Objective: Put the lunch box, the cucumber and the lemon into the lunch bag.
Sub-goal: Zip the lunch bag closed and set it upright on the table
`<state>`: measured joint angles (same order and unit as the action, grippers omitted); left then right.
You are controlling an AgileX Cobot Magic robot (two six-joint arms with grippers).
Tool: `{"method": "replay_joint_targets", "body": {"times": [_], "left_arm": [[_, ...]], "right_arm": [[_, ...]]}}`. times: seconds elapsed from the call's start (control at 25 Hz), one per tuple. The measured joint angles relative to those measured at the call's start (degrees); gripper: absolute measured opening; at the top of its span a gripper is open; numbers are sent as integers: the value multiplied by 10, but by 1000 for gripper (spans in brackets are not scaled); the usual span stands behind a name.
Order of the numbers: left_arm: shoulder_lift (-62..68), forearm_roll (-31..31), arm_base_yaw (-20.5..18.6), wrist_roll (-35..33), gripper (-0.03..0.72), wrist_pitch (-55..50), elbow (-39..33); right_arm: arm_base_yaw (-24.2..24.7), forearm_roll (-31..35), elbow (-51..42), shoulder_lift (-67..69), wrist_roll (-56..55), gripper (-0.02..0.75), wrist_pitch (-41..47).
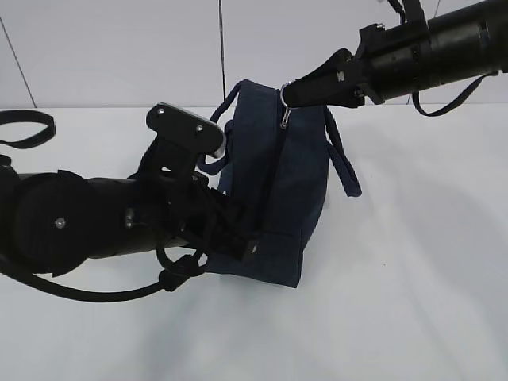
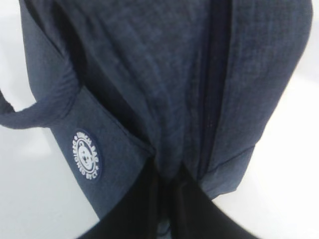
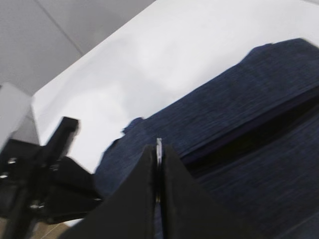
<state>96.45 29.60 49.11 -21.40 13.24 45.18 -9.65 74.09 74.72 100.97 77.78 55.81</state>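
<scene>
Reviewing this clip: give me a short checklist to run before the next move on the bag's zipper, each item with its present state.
1. Right gripper shut on the metal ring pull: ok.
2. Left gripper shut on the dark navy fabric lunch bag, near end: ok.
3. Bag stands on the white table: ok.
4. Zipper fully closed: cannot tell.
5. Lunch box, cucumber, lemon inside: cannot tell; none shows.

lunch bag (image 1: 274,190) mid tabletop (image 1: 413,302), arms at both ends; open tabletop right and in front.

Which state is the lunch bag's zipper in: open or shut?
Cannot tell: the lunch bag shows a dark seam, but no clear gap.
</scene>
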Motion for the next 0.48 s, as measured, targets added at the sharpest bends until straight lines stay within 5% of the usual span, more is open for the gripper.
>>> {"method": "replay_joint_targets", "body": {"times": [0.48], "left_arm": [[-43, -2, 0, -1, -1, -88, 0]], "right_arm": [[-1, 8, 4, 7, 2, 7, -103]]}}
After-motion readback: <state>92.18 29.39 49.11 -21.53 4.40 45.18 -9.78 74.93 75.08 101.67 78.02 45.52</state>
